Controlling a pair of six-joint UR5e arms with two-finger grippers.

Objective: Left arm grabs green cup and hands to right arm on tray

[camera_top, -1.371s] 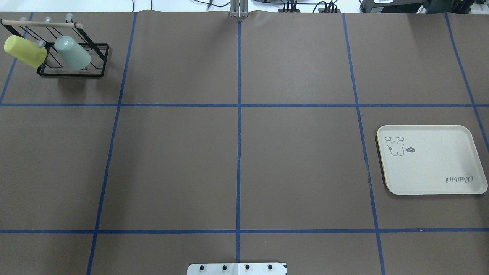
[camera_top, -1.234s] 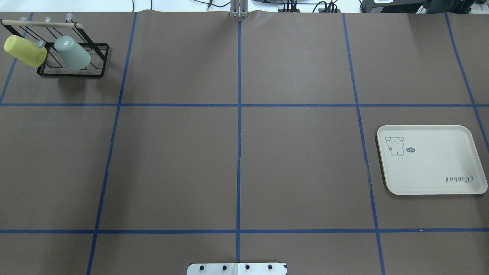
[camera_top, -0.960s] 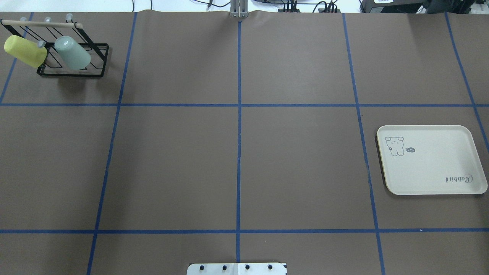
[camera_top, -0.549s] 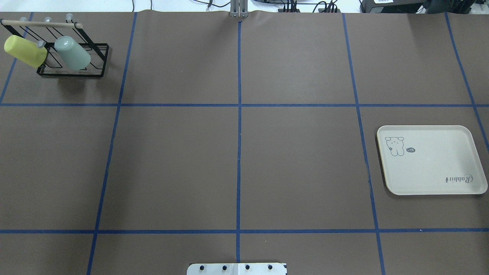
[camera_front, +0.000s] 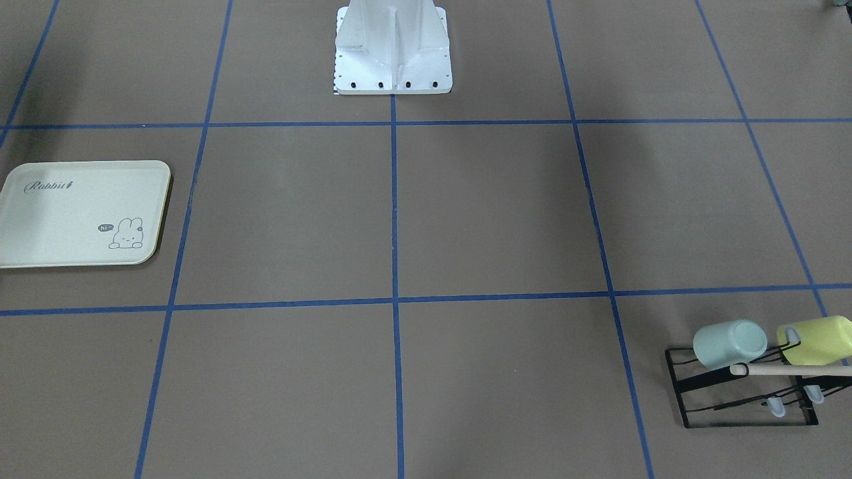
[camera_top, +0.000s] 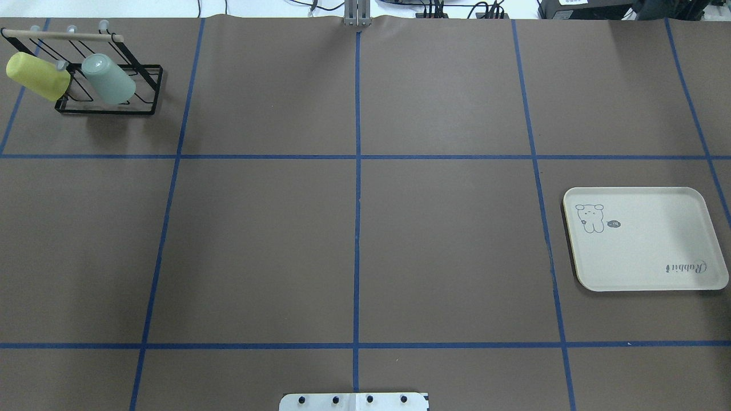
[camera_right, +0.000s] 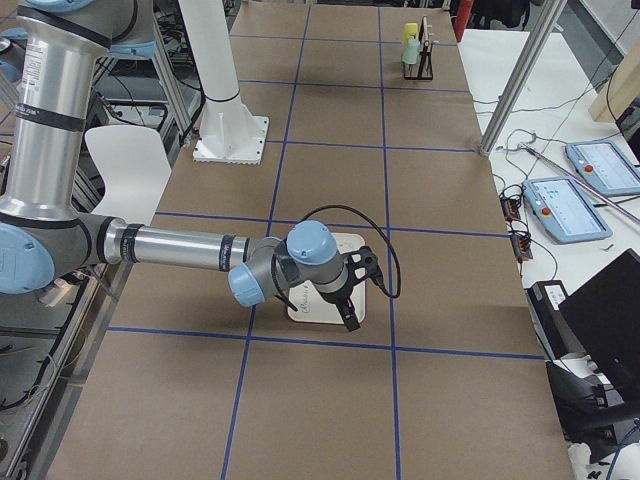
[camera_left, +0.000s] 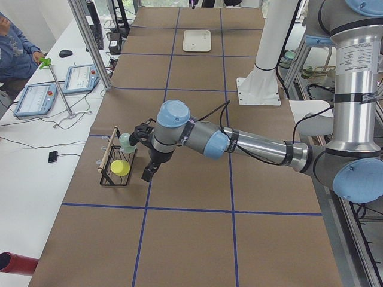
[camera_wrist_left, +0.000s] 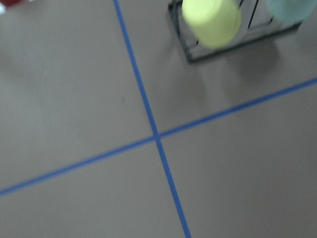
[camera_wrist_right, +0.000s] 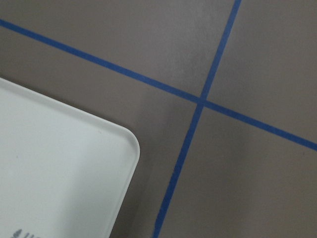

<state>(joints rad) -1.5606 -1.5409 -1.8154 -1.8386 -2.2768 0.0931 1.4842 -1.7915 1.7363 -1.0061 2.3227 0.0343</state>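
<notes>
Brown paper covers the table (camera_top: pixel 257 240), with blue tape marking it into squares. At its far left corner in the overhead view stands a black wire rack (camera_top: pixel 108 112) with a wooden bar along the top. The green cup (camera_top: pixel 108 80) sits tilted on this rack, just beside a yellow cup (camera_top: pixel 37 76) that is tilted the same way. The tray (camera_top: pixel 645 257) lies flat on the robot's right side, well apart from the rack, and nothing lies on it.

Neither arm shows in the overhead or front views; the front view shows only the white mount (camera_front: pixel 393 46). The left side view shows the left arm (camera_left: pixel 251 146) stretched out high over the table. The left gripper (camera_left: pixel 146 174) points down beside the rack, on the robot's side of it. It has no hold of the green cup (camera_left: pixel 125 142). Whether its jaws are spread or closed cannot be told from here. The left wrist view is blurred, with both cups at its top edge.

From the right end, the right arm (camera_right: pixel 180 247) reaches over the tray (camera_right: pixel 300 312). The right gripper (camera_right: pixel 350 318) hangs above the tray's edge, and how far its jaws are spread cannot be told
</notes>
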